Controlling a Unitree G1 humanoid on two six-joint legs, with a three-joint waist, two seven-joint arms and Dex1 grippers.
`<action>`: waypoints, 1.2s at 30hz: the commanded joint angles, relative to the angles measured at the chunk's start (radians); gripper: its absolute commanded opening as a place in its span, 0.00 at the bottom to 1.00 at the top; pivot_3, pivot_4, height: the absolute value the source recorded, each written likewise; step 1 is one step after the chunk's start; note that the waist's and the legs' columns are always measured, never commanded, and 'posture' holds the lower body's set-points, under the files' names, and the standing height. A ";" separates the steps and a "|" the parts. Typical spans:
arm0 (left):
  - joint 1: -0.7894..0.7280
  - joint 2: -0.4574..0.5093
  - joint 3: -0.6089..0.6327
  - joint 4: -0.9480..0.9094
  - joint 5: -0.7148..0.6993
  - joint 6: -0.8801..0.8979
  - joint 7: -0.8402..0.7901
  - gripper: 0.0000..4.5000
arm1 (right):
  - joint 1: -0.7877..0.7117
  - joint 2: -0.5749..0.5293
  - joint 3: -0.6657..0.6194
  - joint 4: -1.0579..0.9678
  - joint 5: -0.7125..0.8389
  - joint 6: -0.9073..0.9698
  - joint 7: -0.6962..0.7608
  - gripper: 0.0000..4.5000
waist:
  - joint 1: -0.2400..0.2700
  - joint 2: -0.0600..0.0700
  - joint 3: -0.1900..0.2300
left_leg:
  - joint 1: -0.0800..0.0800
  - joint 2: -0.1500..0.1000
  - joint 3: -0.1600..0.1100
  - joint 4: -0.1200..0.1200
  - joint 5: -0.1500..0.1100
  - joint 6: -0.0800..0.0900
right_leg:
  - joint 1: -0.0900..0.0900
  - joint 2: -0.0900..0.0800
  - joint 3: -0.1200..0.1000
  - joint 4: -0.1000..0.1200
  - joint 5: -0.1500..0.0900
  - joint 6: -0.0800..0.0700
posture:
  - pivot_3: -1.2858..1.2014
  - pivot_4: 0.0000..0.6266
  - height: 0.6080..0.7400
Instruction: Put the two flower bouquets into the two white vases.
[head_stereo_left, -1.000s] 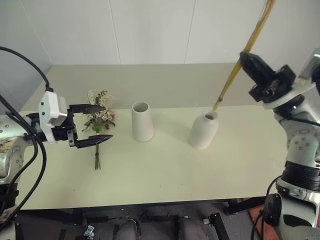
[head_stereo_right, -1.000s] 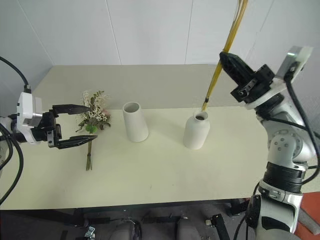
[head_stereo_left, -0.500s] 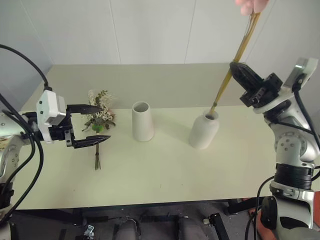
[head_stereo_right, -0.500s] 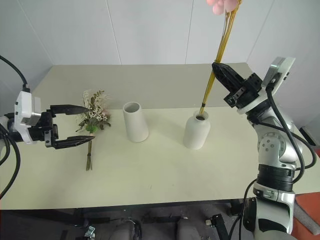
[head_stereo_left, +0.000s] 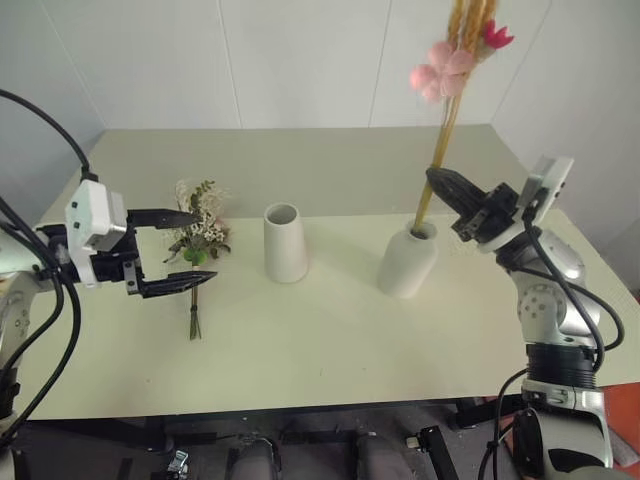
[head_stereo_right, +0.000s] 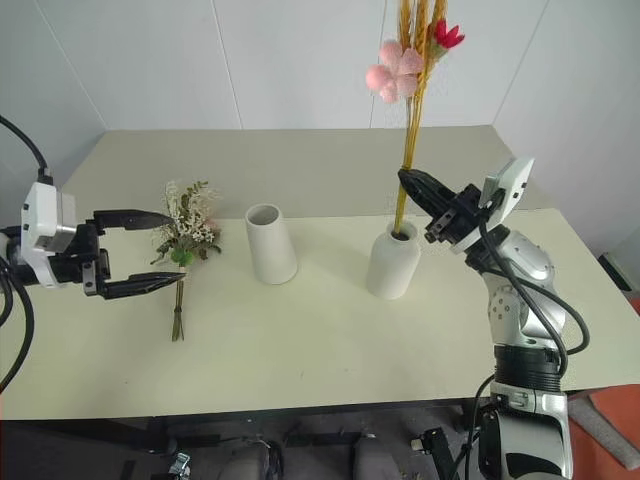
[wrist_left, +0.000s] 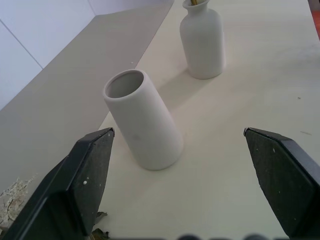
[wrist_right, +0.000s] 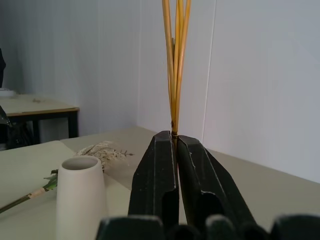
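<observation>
The right pincer (head_stereo_left: 436, 178) was clamped on the slim yellow bouquet (head_stereo_right: 405, 150), whose stem ends stood in the bottle vase (head_stereo_left: 407, 260) just below it. The left pincer (head_stereo_left: 192, 247) hung wide apart over the rose bouquet (head_stereo_left: 198, 240) on the surface (head_stereo_left: 330, 340), the cone vase (head_stereo_left: 284, 243) beside it.

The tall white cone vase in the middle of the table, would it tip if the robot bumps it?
Probably yes. The matte white ceramic cone vase stands tall, empty and already looks slanted, so a push near its narrow mouth could topple it. Being round, it would likely roll on the pale table. It is ceramic, so a fall might chip it.
</observation>
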 joint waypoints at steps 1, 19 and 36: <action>0.005 0.011 0.042 -0.035 -0.022 0.001 0.011 1.00 | 0.021 -0.037 -0.031 -0.065 0.049 0.021 0.030 0.39 | 0.002 0.000 0.000 | 0.000 0.000 0.000 0.000 0.000 0.000 | 0.000 0.000 0.000 0.000 0.000 0.000 | 0.52 0.24 1.00; -0.066 -0.201 0.005 -0.360 -0.003 0.820 0.848 1.00 | 0.231 -0.549 -0.066 -0.256 0.042 0.237 0.249 0.83 | 0.026 -0.005 -0.002 | 0.003 0.000 -0.001 0.000 0.000 0.000 | 0.002 0.001 0.000 0.001 -0.003 0.005 | 0.52 0.24 1.00; -0.564 -0.379 -0.185 0.289 0.147 1.281 1.068 1.00 | 0.210 -0.683 -0.089 -0.351 0.083 0.330 0.349 0.83 | 0.026 -0.008 -0.001 | 0.009 -0.004 -0.008 0.001 -0.001 -0.001 | 0.012 0.001 -0.001 -0.003 -0.003 0.006 | 0.52 0.24 1.00</action>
